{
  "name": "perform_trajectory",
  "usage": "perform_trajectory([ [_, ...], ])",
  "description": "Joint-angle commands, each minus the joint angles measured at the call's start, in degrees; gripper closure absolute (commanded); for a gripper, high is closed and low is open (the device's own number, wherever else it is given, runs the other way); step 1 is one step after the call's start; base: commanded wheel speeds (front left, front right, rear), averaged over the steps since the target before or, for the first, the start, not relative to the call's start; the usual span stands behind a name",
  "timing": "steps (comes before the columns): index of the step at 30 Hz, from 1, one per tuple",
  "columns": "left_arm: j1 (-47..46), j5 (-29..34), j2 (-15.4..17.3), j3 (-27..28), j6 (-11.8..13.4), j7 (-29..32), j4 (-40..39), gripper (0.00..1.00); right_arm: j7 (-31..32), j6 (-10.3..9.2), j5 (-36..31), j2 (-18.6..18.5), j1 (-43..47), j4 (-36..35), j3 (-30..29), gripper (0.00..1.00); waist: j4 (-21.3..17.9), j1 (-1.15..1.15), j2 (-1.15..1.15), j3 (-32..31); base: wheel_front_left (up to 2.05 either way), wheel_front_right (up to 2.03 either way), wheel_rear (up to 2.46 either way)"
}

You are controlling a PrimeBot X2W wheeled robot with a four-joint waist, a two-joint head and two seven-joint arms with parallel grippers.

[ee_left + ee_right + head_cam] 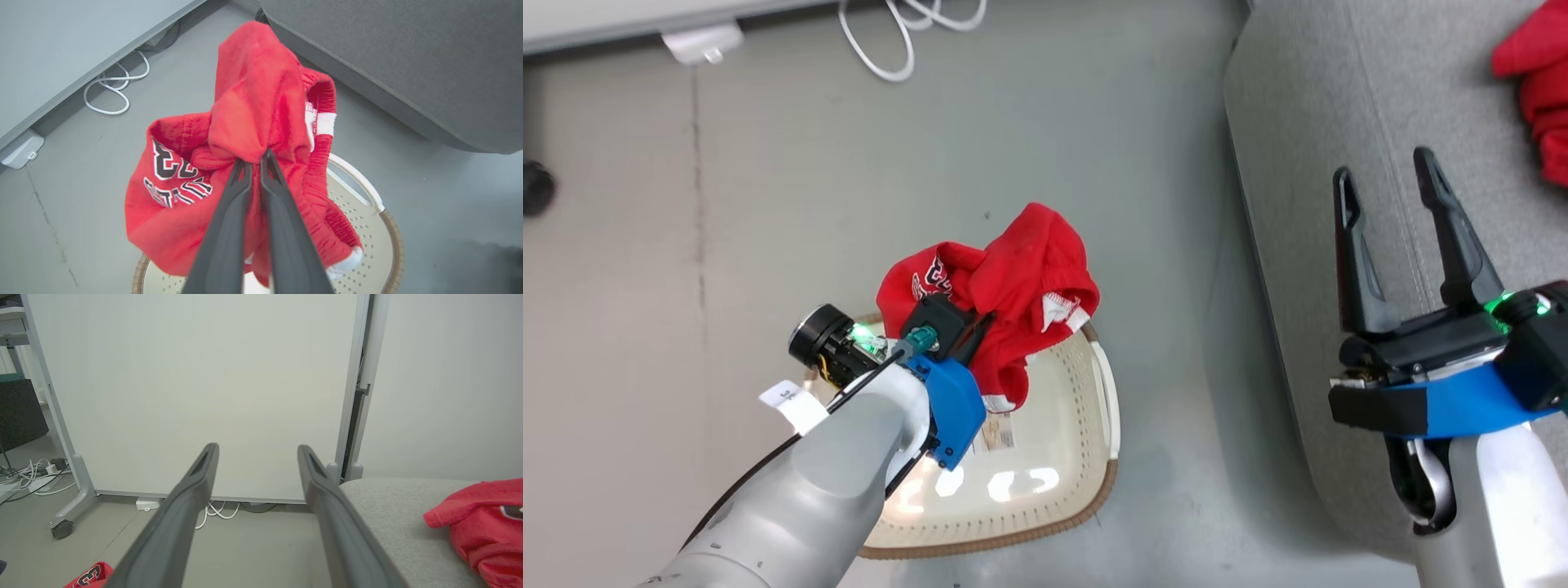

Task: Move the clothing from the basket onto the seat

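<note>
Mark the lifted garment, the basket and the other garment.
lifted garment [253, 102], left wrist view, red fold.
basket [1062, 408], head view, cream inner wall.
other garment [478, 524], right wrist view, red middle.

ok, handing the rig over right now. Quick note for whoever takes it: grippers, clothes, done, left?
Left gripper: shut on the lettered red garment, held up over the basket.
Right gripper: open, holding nothing, above the seat.
Done: the other red garment lies on the seat.
Left: carry the held garment across to the seat and release.
</note>
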Motion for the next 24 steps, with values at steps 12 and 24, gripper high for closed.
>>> perform_trajectory([
  [12,3.9,3.5,4.0,16.1,2.7,-0.4,-16.3,1.00,0.0,0.03,1.1,0.7,6.8,2.3,-0.7,0.00,2.7,0.01,0.00,-12.9,0.00,0.00,0.00],
  [24,9.2,9.5,4.1,27.2,3.3,-0.4,-30.1,1.00,0.0,0.03,1.1,1.8,10.9,3.6,-0.8,0.00,2.6,0.01,0.00,-19.0,0.00,0.00,0.00],
])
